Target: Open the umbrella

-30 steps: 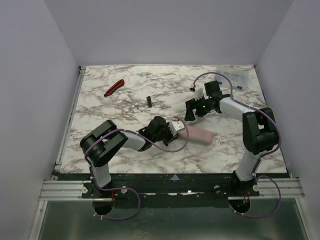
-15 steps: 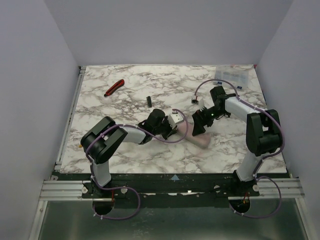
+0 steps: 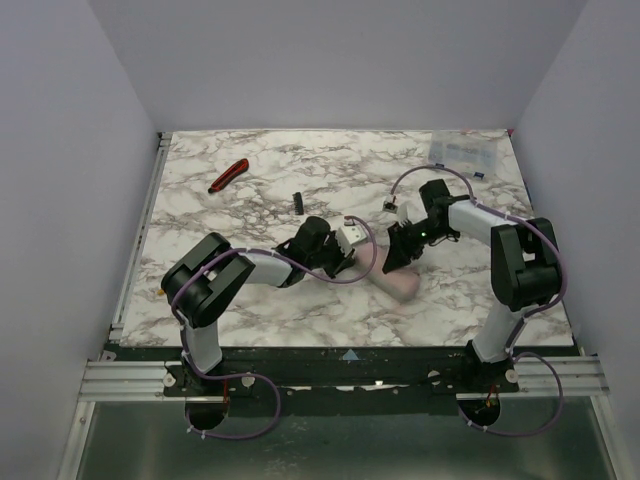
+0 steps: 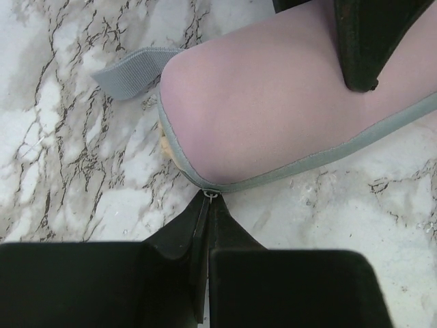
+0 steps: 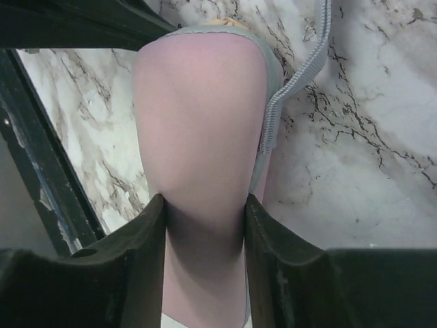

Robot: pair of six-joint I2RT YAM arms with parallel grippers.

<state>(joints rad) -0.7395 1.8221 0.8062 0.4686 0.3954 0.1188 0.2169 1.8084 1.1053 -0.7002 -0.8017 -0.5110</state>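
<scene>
Overhead view: the folded pink umbrella [image 3: 403, 283] lies on the marble surface [image 3: 250, 300] right of centre, between the two arms. The left tool [image 3: 347, 243] sits at its left end, and the right tool [image 3: 400, 258] comes down on it from the far side. A red-and-black hand tool [image 3: 228, 175] lies well apart at the far left, and a small black piece [image 3: 296, 202] is nearer the middle. Left wrist view: the left tool [image 4: 208, 205] has its jaws pressed together, their tips nipping a small metal ring [image 4: 210, 195] on the grey trim [image 4: 307, 162] at the umbrella's rounded end. A grey strap [image 4: 130, 72] trails from that end onto the marble, and one black finger [image 4: 362, 41] of the other tool rests on the pink fabric. Right wrist view: the right tool [image 5: 205, 225] straddles the umbrella [image 5: 201, 123], narrowed so that both fingers touch its sides. The strap [image 5: 300, 75] hangs along its right side.
</scene>
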